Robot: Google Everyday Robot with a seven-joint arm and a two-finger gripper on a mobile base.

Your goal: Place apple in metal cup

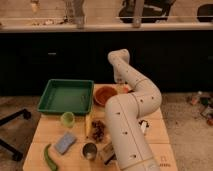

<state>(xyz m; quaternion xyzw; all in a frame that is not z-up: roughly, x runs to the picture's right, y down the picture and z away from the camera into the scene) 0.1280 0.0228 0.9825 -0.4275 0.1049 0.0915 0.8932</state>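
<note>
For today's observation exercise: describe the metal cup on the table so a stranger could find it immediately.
Start at the green tray on the wooden table and move to the front edge. The metal cup stands there beside the white arm; the gripper is hidden. Unlike the light green cup, it is silver-grey with a dark inside.

On my feed there's a light wooden worktop [47, 131] in the lower middle of the frame. Up at its back left sits a green tray [45, 101], with an orange bowl [105, 94] just to the right of it. Right in front of the tray is a light green cup [67, 119]. Below that there's a blue sponge [65, 142], and a long green vegetable [49, 157] lies by the lower left corner. A dark berry cluster [98, 131] is near the middle. The black chair base [14, 120] is on the floor at far left.
</note>
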